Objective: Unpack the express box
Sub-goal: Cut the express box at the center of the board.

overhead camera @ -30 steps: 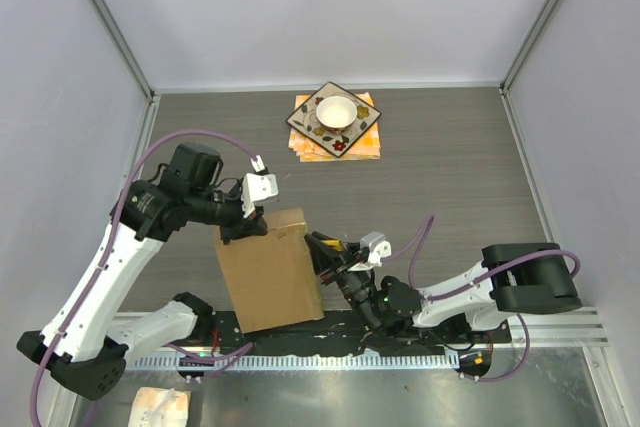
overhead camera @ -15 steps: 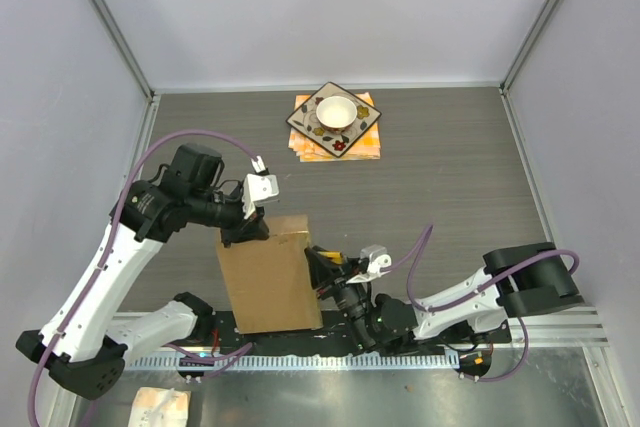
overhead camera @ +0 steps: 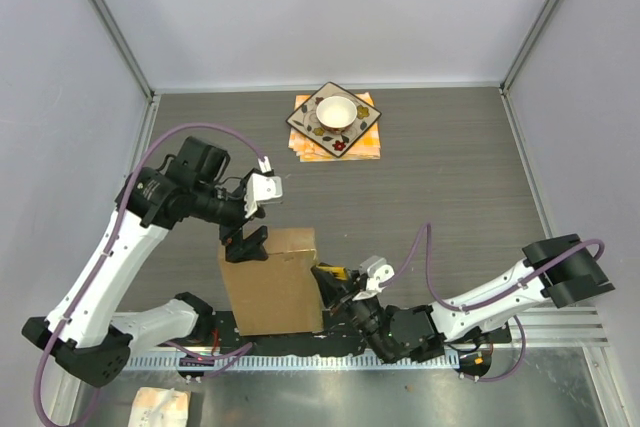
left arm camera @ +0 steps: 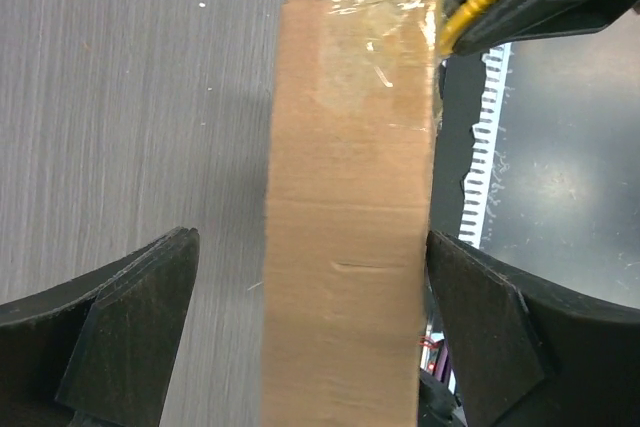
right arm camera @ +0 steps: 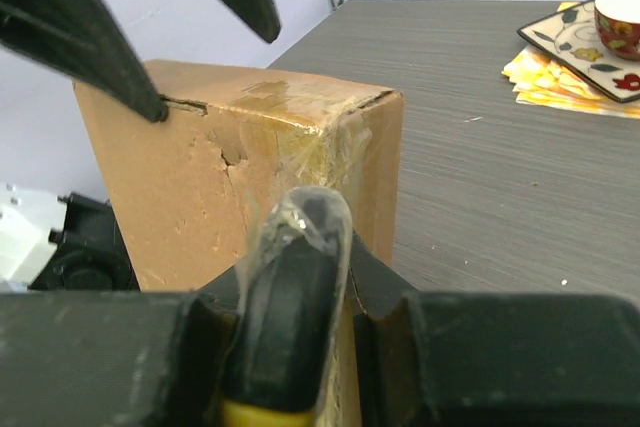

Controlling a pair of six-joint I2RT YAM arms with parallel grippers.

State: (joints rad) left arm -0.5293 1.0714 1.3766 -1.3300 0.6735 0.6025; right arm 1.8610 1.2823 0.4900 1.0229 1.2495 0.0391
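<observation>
**Cutter at the taped corner, box standing on its thin side**

Closest to the arm bases, the right jaws are clenched on a yellow and black cutter. Its tip sits right at the taped top corner of the express box, at the box's right end. It seems to touch the tape there.

The express box stands up on one thin side, close to the near edge of the tabletop. Its thin top runs left to right, so its long way points from the cutter over to the left jaws.

The left jaws are released and spread wide over the left end of that thin top, one finger on each side. One finger tip seems to rest on the box's top edge, and the other is apart from it. They are not squeezing the box.

I think the right arm is the one placed for the job. It would slide the cutter along the tape, toward the left jaws. The box is tall and thin, so a push could tip it over. The left jaws may need to close to steady it, out of the blade's path.

Past the box there is open room on the tabletop. Far off by the back wall sits a patterned plate with a white bowl on it, well apart from the box.
</observation>
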